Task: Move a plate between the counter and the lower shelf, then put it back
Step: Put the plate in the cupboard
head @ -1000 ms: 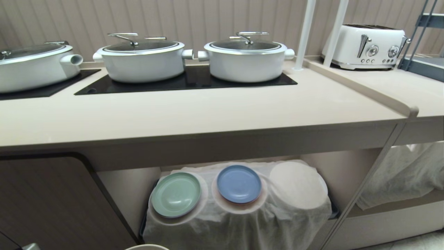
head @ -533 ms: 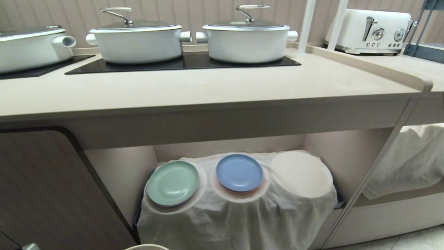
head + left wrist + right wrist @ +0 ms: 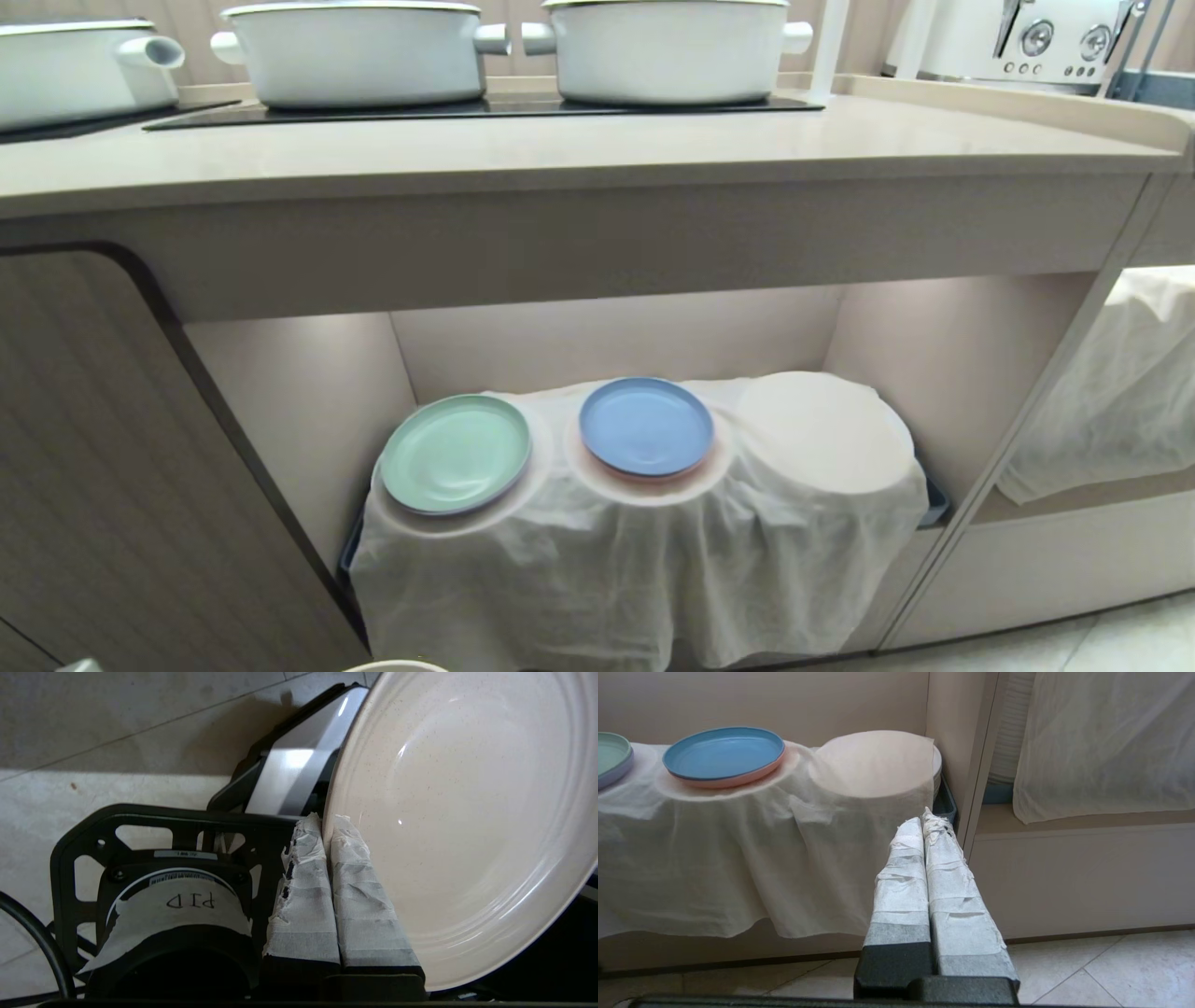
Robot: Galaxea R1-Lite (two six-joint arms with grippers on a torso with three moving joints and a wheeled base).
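Nearest to me, my left gripper [image 3: 327,826] pinches the rim of the plate [image 3: 467,821], its two tape-wrapped fingers [image 3: 303,896] pressed tight on the edge. The plate is round, cream and glossy, with fine speckles and a low raised rim; in the head view only a pale sliver of it shows at 6 o'clock [image 3: 397,665]. Under it I see the smooth tiled floor [image 3: 93,742].

My right gripper [image 3: 927,821] hangs low before the shelf, its crinkled taped fingers [image 3: 957,896] pressed together on nothing.

Farther, at the middle of my head view, the lower shelf [image 3: 308,411] is a lit beige bay with plain smooth walls. A thin wrinkled white cloth [image 3: 607,569] drapes over three round stacks. A mint-green plate [image 3: 456,454] lies at 8 o'clock of it, a blue plate [image 3: 646,427] in the middle, and the stack at 3 o'clock [image 3: 822,434] is covered only by cloth.

Farthest, at 12 o'clock, the counter [image 3: 560,149] is a thick pale slab with a rounded edge, and glossy white pots [image 3: 663,47] stand on its black glass hob [image 3: 467,109].
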